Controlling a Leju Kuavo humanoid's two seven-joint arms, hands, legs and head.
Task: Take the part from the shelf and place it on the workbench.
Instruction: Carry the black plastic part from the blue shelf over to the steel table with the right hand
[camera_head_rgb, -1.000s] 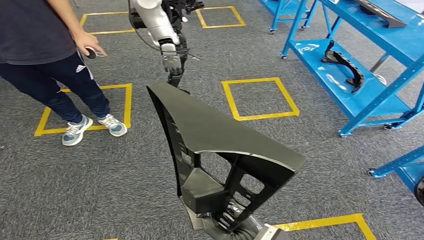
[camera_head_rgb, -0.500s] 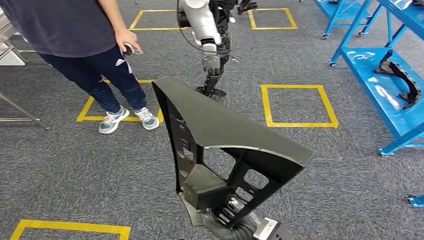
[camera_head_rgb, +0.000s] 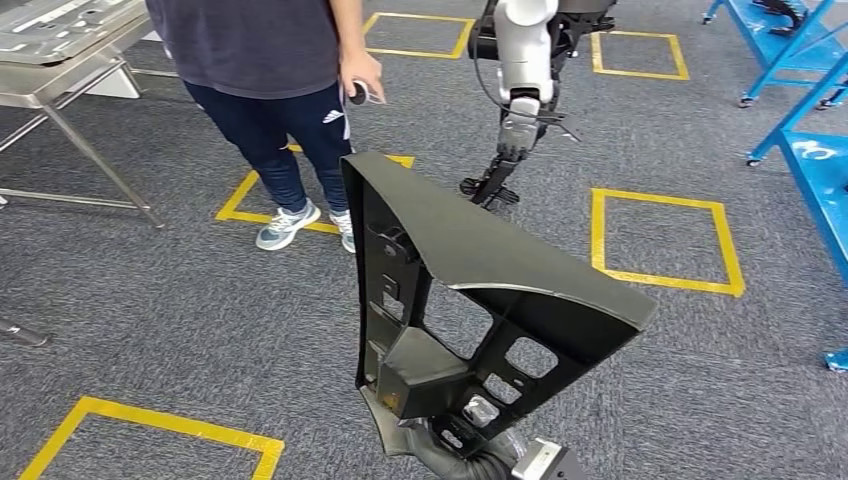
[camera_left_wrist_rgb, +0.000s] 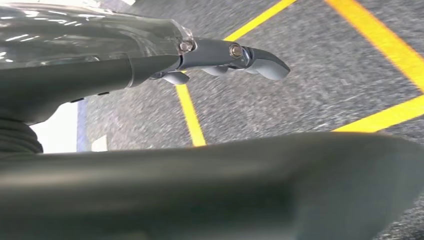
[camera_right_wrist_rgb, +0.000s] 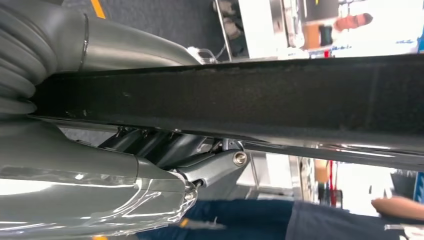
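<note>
The right robot hand grips the base of a large black part, a wedge-shaped plastic panel with cut-out openings, and holds it up over the grey carpet floor, its wide end pointing away from the robot. In the right wrist view the dark fingers curl up against the underside of the part's edge, with the grey thumb on the other side of it, so this hand is clamped on the part. In the left wrist view the left robot hand has its fingers stretched out almost straight over the carpet, holding nothing; a wide dark blurred shape lies across that view beside it, and I cannot tell whether the hand touches it. A metal worktop stands far off to the left. A person in dark trousers and sneakers stands between the worktop and the held part. Yellow tape squares mark the floor, and a blue shelf stands at the right edge.
</note>
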